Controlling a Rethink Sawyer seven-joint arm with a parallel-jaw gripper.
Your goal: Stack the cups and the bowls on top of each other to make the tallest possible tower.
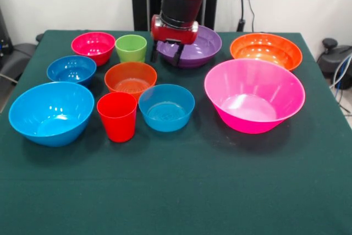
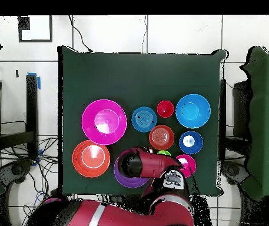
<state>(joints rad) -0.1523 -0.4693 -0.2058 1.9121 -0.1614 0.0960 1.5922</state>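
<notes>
- Covering the desk point(image 1: 176, 202) is a dark green cloth, creased a little near the front edge; a pale wall stands behind it, with black cables hanging at about 1 o'clock in the front view.
- From overhead, the floor point(image 2: 178, 32) around the desk is pale tile with dark joints, and dark furniture stands at both sides.
- No tower stands anywhere: every bowl and cup sits alone on the cloth.
- Front view, taking the middle of the desk as the clock's centre: the hot pink bowl point(image 1: 254, 94) sits at 3 o'clock, the larger orange bowl point(image 1: 266, 50) at 2 o'clock, and the purple bowl point(image 1: 192, 45) at 12 o'clock.
- The large light blue bowl point(image 1: 51, 112) sits at 8 o'clock, the darker blue bowl point(image 1: 71, 70) at 9 o'clock, and the small magenta bowl point(image 1: 93, 47) at 10 o'clock.
- The light green cup point(image 1: 131, 48) stands at 11 o'clock, just beside the magenta bowl.
- Near the centre lie the small orange bowl point(image 1: 131, 78) and the mid blue bowl point(image 1: 166, 107), with the red cup point(image 1: 117, 116) upright just beside both.
- The end effector point(image 1: 167, 54) hangs over the purple bowl's left rim, its dark fingers spread fully apart and holding nothing.
</notes>
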